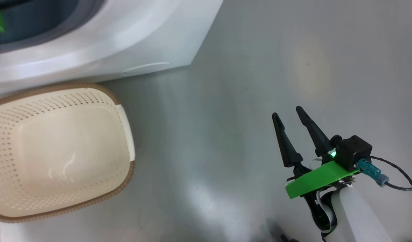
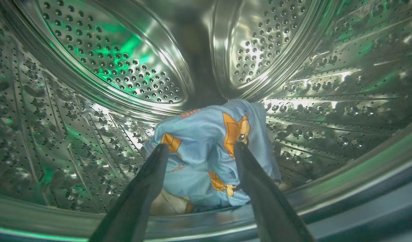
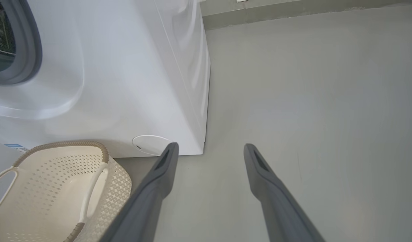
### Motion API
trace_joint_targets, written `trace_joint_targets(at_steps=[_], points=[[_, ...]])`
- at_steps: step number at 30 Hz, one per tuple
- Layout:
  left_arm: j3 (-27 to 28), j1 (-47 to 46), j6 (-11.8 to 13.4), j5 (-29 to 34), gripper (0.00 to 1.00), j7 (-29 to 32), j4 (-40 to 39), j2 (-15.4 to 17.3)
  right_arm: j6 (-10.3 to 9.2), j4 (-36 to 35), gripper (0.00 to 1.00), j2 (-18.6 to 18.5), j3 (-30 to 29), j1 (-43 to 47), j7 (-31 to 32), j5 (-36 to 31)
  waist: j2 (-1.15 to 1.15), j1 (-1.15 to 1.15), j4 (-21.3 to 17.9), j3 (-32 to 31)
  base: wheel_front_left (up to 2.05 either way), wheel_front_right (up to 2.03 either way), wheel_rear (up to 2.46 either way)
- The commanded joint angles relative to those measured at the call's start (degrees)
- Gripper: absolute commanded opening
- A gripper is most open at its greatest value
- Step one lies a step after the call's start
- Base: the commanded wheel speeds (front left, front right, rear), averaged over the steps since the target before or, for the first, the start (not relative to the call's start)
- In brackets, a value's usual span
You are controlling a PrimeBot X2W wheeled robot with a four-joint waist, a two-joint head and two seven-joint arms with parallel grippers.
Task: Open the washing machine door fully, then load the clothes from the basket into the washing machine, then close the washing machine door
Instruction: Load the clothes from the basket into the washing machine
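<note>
You look close to done with loading: the basket (image 1: 68, 101) sits empty against the washing machine (image 1: 125, 43), and the blue printed clothes (image 2: 206, 158) lie low in the steel drum (image 2: 108, 60), between the 2 spread, released fingers of your left gripper (image 2: 202, 145). Your right gripper (image 1: 287, 112) hangs open, grasping nothing, so what's left is probably freeing the left arm and closing the door. The floor (image 1: 243, 84) is smooth, pale grey, faintly shiny.
</note>
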Motion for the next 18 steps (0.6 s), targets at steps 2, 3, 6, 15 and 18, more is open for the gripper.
trace_joint_targets(at_steps=[2, 3, 6, 15, 18], points=[[0.61, 2.28, 0.51, -0.32, 1.0, -1.04, -1.47, 1.85, 0.09, -0.85, 1.0, -0.03, 0.66, 2.34, -0.67, -0.67, 0.0, 0.0, 1.37, -2.72, 0.0, 0.0, 0.0], [0.51, 3.14, 0.44, -0.45, 1.0, -1.28, -1.56, 1.6, 0.09, -0.76, 1.0, -0.03, 0.58, 2.5, -0.67, -0.8, 0.0, 0.0, 1.5, -3.36, 0.0, 0.0, 0.0], [0.7, 5.7, 0.34, -1.17, 1.0, -2.08, -2.17, 1.11, 0.09, -0.31, 1.0, -0.03, 0.41, 2.95, -0.67, -0.87, 0.0, 0.0, 1.78, -5.39, 0.0, 0.0, 0.0], [2.43, 16.59, 1.06, -3.71, 1.0, -3.68, -8.35, 0.18, 0.09, -0.39, 1.0, -0.03, 0.14, 5.93, -0.67, -1.5, 0.0, 0.0, 2.75, -12.31, 0.0, 0.0, 0.0], [3.0, 20.8, 1.45, -4.19, 1.0, -3.85, -11.9, 0.11, 0.09, -0.54, 1.0, -0.03, -0.14, 6.87, -0.67, -1.73, 0.0, 0.0, 3.17, -14.1, 0.0, 0.0, 0.0]])
